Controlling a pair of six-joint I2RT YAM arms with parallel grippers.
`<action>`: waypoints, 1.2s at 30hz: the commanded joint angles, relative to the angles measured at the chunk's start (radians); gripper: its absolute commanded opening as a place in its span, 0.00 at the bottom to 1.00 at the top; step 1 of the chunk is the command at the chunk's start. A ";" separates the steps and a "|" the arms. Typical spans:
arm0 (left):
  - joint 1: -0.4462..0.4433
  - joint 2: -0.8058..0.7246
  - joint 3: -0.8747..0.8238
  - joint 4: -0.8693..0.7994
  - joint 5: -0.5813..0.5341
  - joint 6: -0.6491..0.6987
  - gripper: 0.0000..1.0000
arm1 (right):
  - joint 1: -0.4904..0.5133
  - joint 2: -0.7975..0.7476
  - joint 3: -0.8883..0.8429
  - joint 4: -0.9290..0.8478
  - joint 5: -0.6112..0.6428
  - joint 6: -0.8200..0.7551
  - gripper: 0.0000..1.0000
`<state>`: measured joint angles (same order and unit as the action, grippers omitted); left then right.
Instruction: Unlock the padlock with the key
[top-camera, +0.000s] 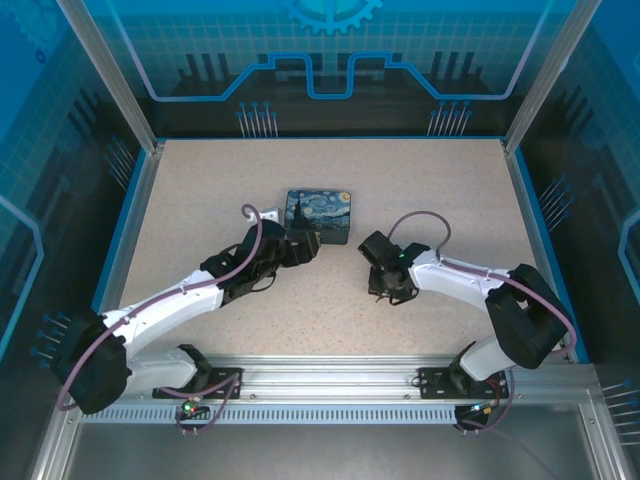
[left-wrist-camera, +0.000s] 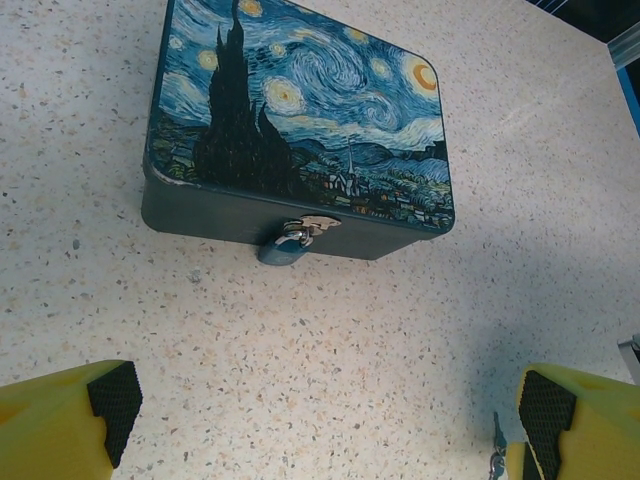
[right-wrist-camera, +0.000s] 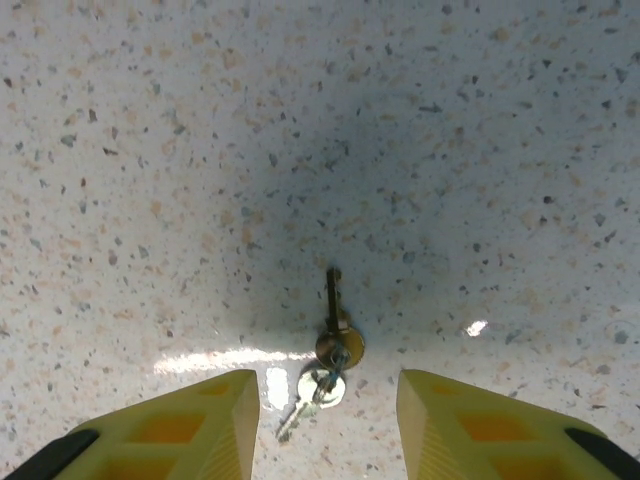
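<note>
The small dark padlock (left-wrist-camera: 281, 247) hangs from the silvery hasp (left-wrist-camera: 312, 225) on the front wall of the blue-and-yellow painted tin (left-wrist-camera: 300, 110). My left gripper (left-wrist-camera: 325, 405) stands open in front of it, with bare table between its black pads (left-wrist-camera: 115, 400). The key (right-wrist-camera: 332, 300) lies flat on the table, a dark blade with a round brassy head, ringed to a second silvery key (right-wrist-camera: 320, 385). My right gripper (right-wrist-camera: 323, 380) is open low over them, one yellow finger (right-wrist-camera: 215, 420) on each side. In the top view the right gripper (top-camera: 384, 284) sits right of the tin (top-camera: 320, 214).
A thin dark key-like sliver (left-wrist-camera: 494, 448) shows beside the left gripper's right pad. The speckled table (top-camera: 220, 180) stretches around the tin, bounded by blue walls. The left gripper (top-camera: 303, 248) hovers clear of the tin's front.
</note>
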<state>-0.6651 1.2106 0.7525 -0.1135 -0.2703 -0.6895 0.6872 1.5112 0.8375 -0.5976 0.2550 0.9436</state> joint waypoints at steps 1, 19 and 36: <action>-0.006 0.000 0.027 0.031 -0.027 0.016 0.99 | 0.019 0.037 0.036 -0.050 0.046 0.039 0.42; -0.007 -0.011 0.036 0.052 -0.027 0.046 0.99 | 0.036 0.136 0.066 -0.047 0.050 0.082 0.33; -0.005 -0.016 0.035 0.048 -0.026 0.050 0.99 | 0.027 0.151 0.002 -0.006 0.036 0.059 0.21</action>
<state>-0.6651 1.2106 0.7570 -0.0761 -0.2741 -0.6529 0.7090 1.6321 0.8780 -0.6079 0.2798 1.0119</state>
